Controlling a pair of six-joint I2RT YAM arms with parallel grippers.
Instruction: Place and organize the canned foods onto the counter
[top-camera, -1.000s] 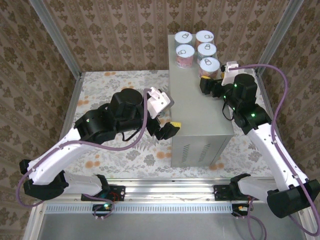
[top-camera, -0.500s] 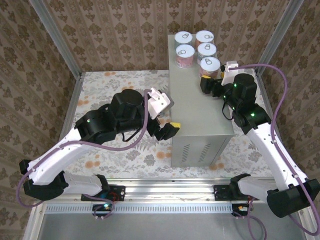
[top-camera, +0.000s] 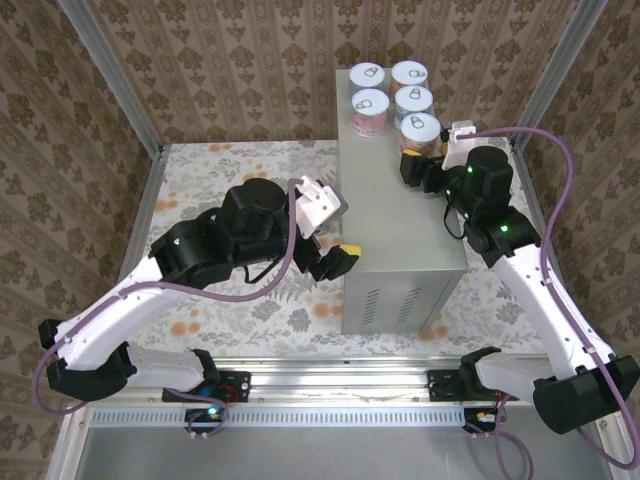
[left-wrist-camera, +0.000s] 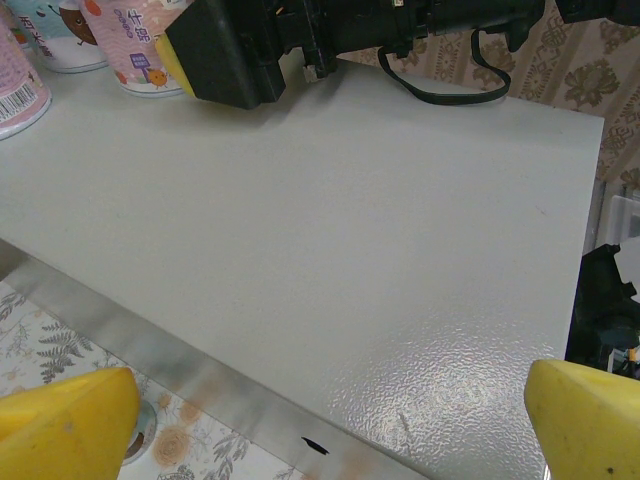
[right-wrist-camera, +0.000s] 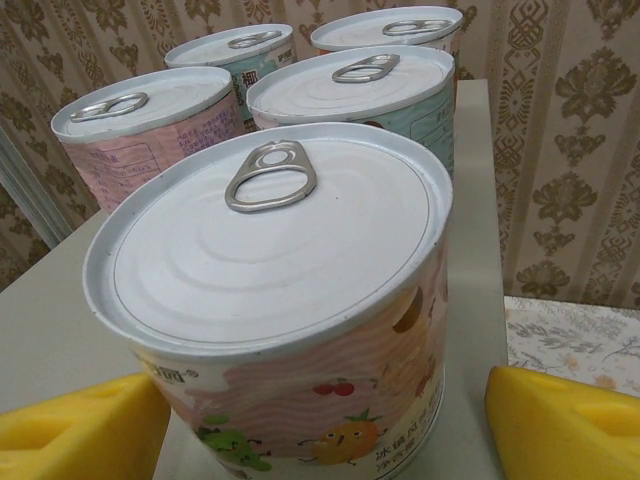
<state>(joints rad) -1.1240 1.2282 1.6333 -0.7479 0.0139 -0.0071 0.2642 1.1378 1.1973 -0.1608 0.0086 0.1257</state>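
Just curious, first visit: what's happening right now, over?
Left gripper open, empty, over counter edge. Right gripper open around nearest pink-label can. Five cans grouped at counter's far end. Nothing blocking.

Left arm elbow-bent, forearm angled right; left gripper (top-camera: 342, 256) jaws spread wide. Right arm extended forward, wrist turned left; right gripper (top-camera: 409, 165) jaws parted.

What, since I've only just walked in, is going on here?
Two robot arms are holding still, with tins on the grey counter. Five stand grouped at its far end. The right pincer flanks the nearest, pink-labelled tin, with a gap showing on one side. The left pincer hovers open and empty beside the counter's left edge.
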